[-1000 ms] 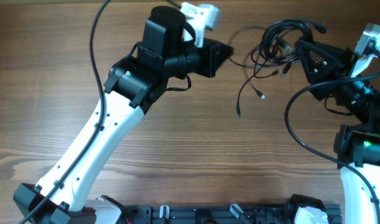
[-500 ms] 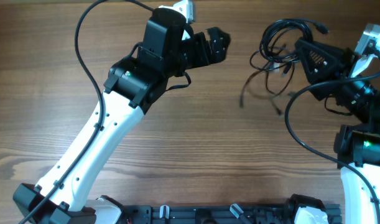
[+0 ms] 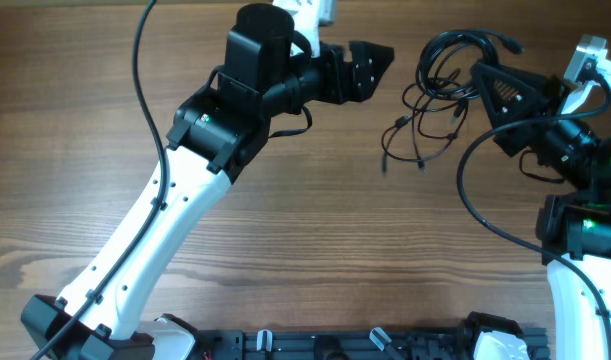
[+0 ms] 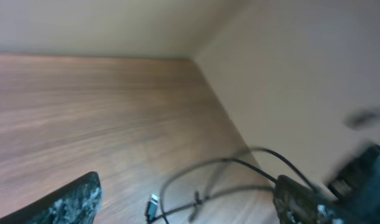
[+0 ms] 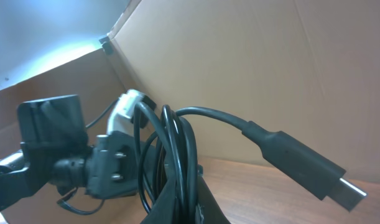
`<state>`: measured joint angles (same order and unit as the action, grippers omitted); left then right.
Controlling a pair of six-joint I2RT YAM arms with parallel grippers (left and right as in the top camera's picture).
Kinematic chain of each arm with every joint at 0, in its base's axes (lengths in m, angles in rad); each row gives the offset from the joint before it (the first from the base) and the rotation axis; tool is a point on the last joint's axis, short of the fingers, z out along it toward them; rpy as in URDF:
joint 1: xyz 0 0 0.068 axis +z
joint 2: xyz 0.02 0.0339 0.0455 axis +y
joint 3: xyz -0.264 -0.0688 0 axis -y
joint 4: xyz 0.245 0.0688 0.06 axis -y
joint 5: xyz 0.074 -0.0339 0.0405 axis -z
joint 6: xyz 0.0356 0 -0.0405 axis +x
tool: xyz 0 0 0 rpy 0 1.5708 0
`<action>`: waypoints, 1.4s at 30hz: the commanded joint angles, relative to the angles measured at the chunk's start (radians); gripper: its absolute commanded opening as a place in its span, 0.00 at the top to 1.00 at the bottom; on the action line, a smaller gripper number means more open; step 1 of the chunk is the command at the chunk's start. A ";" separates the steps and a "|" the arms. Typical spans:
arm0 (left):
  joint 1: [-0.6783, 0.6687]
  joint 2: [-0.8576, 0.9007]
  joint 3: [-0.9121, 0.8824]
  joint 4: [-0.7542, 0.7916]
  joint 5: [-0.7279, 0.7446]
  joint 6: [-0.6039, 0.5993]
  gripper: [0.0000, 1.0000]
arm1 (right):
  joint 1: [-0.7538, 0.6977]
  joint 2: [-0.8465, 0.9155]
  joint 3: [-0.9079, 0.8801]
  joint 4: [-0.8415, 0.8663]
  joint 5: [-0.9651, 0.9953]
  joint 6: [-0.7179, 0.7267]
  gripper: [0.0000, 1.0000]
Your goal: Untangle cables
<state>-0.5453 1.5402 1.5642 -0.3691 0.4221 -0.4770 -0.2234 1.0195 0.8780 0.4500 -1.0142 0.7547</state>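
Cables (image 3: 447,72) hang bunched in the air, well above the far right of the table (image 3: 315,260), loose tails running from the coil toward the left arm and the near edge. Right gripper (image 3: 482,82) is right on the bunch. Its wrist cam shows what overhead hides: coil pinched between shut jaws, one fat plug (image 5: 314,171) poking out. Left gripper (image 3: 373,60) hangs near the coil's left side, spread wide and empty, going by its blurry wrist view.
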 commanded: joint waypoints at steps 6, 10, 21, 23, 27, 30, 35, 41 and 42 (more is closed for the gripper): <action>0.000 -0.020 0.006 0.069 0.378 0.212 0.01 | 0.000 0.029 0.018 0.006 -0.039 -0.021 0.96; -0.001 -0.020 0.006 0.091 0.419 0.212 0.00 | 0.000 0.031 0.018 0.007 -0.090 -0.021 0.96; -0.020 -0.020 0.006 0.119 0.452 0.212 0.07 | 0.011 0.031 0.018 0.037 -0.245 -0.021 0.96; -0.032 -0.020 0.006 0.119 0.452 0.212 0.23 | 0.023 0.031 0.018 0.037 -0.248 -0.022 0.96; -0.046 -0.020 0.006 0.119 0.449 0.212 0.65 | 0.037 0.031 0.018 0.039 -0.263 -0.023 0.96; -0.045 -0.020 0.006 0.119 0.438 0.212 0.96 | 0.037 0.031 0.018 0.040 -0.262 -0.024 0.80; -0.018 -0.020 0.006 0.110 0.339 0.211 0.96 | 0.025 0.031 0.018 0.039 -0.243 -0.048 0.05; 0.023 -0.020 0.006 0.097 0.317 0.201 0.96 | 0.010 0.031 0.018 0.035 -0.164 -0.045 0.00; 0.023 -0.020 0.006 0.096 0.317 0.201 0.96 | 0.010 0.031 0.018 0.035 -0.154 -0.046 0.00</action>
<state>-0.5323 1.5402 1.5642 -0.2741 0.7574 -0.2745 -0.2104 1.0485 0.8780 0.4831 -1.2251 0.7208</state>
